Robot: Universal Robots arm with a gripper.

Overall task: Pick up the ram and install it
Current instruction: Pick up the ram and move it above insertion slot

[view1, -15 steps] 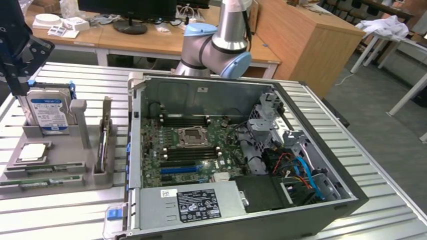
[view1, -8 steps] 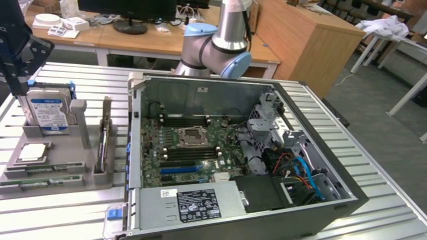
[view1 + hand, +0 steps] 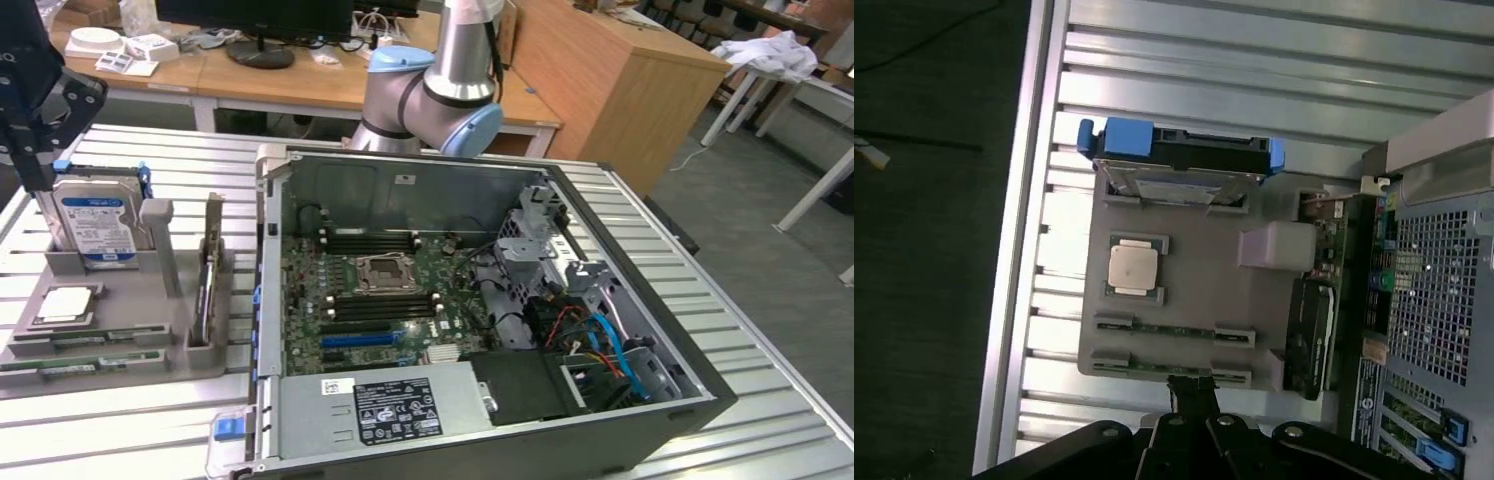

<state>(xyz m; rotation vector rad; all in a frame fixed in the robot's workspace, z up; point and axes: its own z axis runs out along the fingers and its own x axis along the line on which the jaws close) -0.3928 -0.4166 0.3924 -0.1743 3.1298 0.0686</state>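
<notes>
Well, the computer case (image 3: 400, 190) lies on its side with the lid off, so its motherboard (image 3: 387, 300) faces up at me. Beside it, on the exterior view's left, a grey tray (image 3: 127, 305) keeps each part in its own cradle: the hard drive (image 3: 96, 225) upright, a ram (image 3: 1164, 366) stick on edge in each of 2 slots, reachable from above. My gripper (image 3: 1192, 393) hangs over those sticks, fingers pressed together, holding nothing. Everything sits on a slatted metal table (image 3: 134, 430); wooden desks (image 3: 267, 80) stand behind.
</notes>
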